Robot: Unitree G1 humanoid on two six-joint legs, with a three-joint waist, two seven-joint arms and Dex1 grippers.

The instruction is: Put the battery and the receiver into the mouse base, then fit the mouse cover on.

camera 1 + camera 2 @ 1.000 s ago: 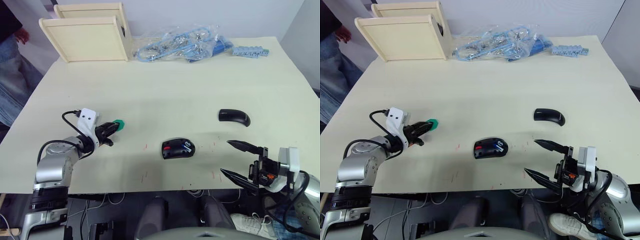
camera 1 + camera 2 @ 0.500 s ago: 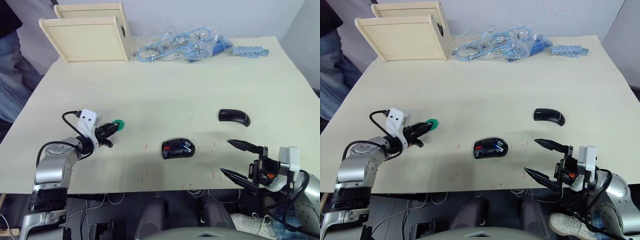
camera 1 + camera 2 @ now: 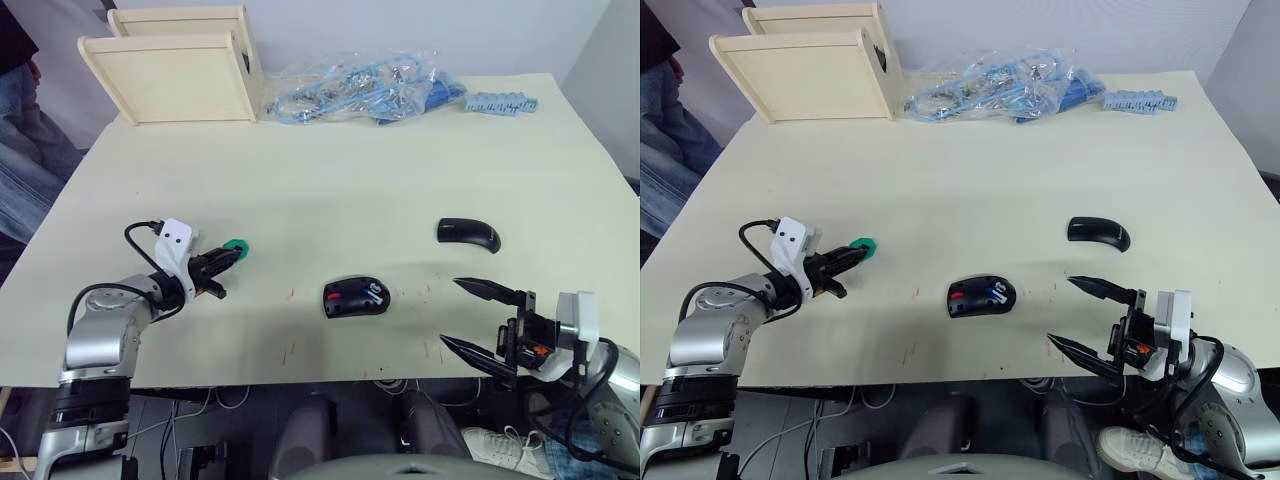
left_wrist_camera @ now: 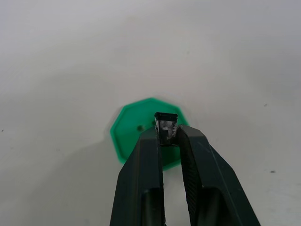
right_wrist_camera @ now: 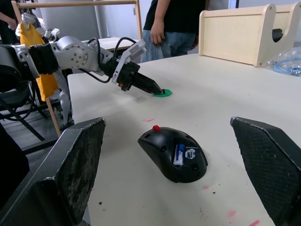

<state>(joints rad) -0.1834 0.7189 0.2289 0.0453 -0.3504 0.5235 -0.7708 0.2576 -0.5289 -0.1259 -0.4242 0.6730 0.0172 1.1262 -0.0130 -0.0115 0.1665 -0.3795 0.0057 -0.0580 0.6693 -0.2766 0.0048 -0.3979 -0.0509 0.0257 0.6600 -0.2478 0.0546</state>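
We found the left pincer low, pinching the receiver over a green disc; the right pincer gaped wide beside the mouse base.

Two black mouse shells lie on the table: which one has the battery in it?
The mouse base, nearer the table's front edge: red parts and the blue-banded battery show inside. The mouse cover, farther right, is plain glossy black.
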